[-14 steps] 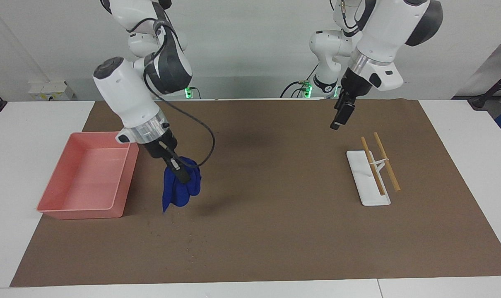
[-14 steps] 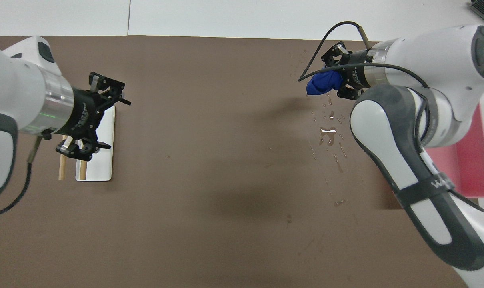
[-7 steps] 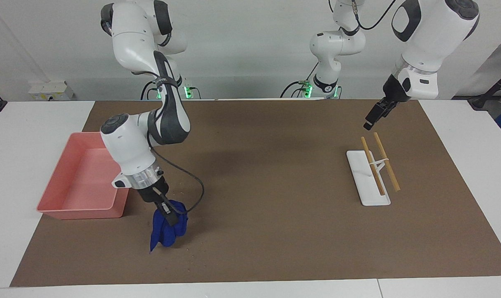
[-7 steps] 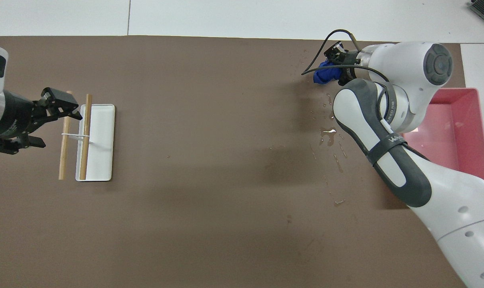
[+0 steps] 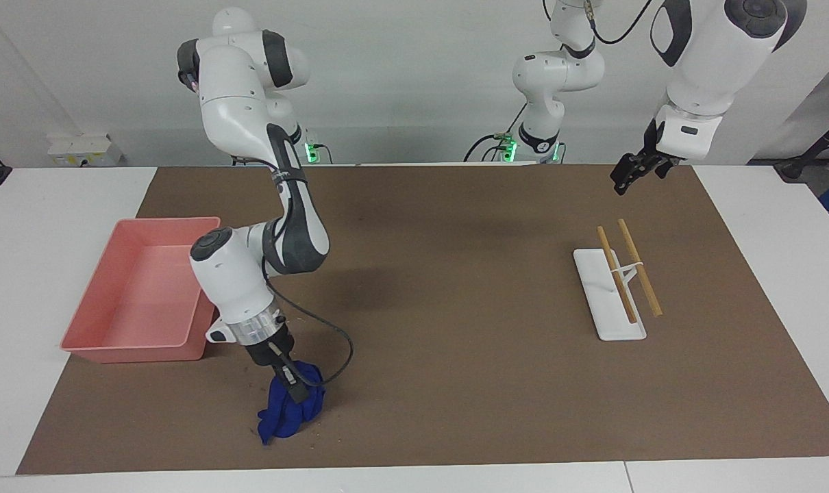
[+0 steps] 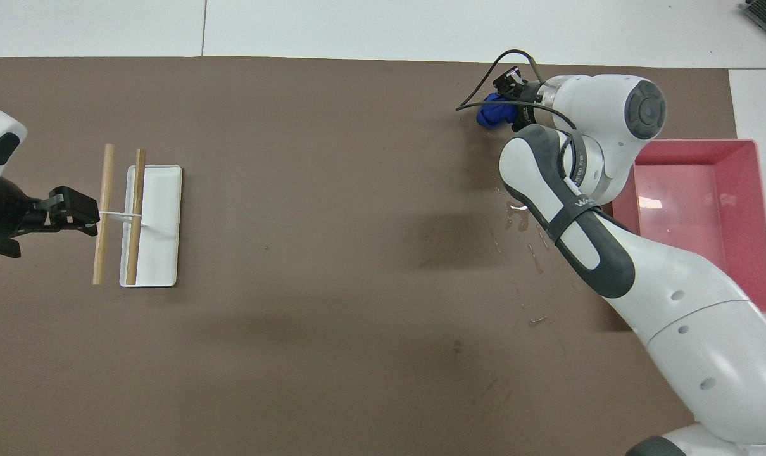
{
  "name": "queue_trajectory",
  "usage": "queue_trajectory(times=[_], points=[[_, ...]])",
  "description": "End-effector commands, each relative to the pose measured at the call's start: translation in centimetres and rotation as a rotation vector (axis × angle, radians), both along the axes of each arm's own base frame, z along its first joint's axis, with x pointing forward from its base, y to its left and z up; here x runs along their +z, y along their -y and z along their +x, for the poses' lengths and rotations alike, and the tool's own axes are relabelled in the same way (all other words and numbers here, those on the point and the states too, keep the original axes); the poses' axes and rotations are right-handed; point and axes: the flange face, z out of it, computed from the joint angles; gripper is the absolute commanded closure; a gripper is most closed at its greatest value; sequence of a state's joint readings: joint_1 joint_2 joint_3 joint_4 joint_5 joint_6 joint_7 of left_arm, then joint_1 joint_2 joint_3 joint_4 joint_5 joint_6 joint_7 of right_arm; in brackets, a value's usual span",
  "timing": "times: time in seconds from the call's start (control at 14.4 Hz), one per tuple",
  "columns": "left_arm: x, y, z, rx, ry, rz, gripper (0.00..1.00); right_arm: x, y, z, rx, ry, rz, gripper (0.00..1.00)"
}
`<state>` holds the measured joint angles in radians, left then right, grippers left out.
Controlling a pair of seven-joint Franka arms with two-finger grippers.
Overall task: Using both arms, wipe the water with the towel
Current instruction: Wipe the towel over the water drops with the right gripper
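Over the brown mat, right pincer lowers the towel.

Colour inventory, one moment.
Deep royal-blue soft cloth towel; plain brown mat on white table; pink plastic tray; white flat stand bearing two tan wooden sticks; glossy white arms with black right gripper and black left gripper.
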<state>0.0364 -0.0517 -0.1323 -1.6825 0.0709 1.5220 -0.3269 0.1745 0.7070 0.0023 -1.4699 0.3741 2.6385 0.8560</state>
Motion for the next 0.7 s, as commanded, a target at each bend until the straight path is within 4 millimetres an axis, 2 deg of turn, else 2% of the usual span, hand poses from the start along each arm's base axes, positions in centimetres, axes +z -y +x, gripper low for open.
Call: queue_trajectory(times=[0.0, 0.14, 0.42, 0.56, 0.63], points=[[0.7, -0.9, -0.6, -0.042, 0.004, 0.002, 0.0, -1.7, 0.5, -2.7, -0.006, -0.027, -0.003, 1.0], [0.5, -0.2, -0.7, -0.048, 0.004, 0.004, 0.0, -2.8, 1.2, -4.0, -0.013, -0.054, -0.011, 1.0], [0.5, -0.9, -0.7, 0.003, 0.01, 0.006, 0.0, -4.3, 1.3, -5.9, 0.014, -0.094, -0.031, 1.0], [0.6, -0.6, -0.5, -0.017, 0.015, 0.003, 0.0, -5.2, 1.7, -7.2, 0.058, -0.113, -0.056, 1.0], [0.7, -1.7, -0.2, -0.002, 0.022, 0.001, 0.0, -5.6, 1.7, -7.8, 0.074, -0.123, -0.064, 1.0]])
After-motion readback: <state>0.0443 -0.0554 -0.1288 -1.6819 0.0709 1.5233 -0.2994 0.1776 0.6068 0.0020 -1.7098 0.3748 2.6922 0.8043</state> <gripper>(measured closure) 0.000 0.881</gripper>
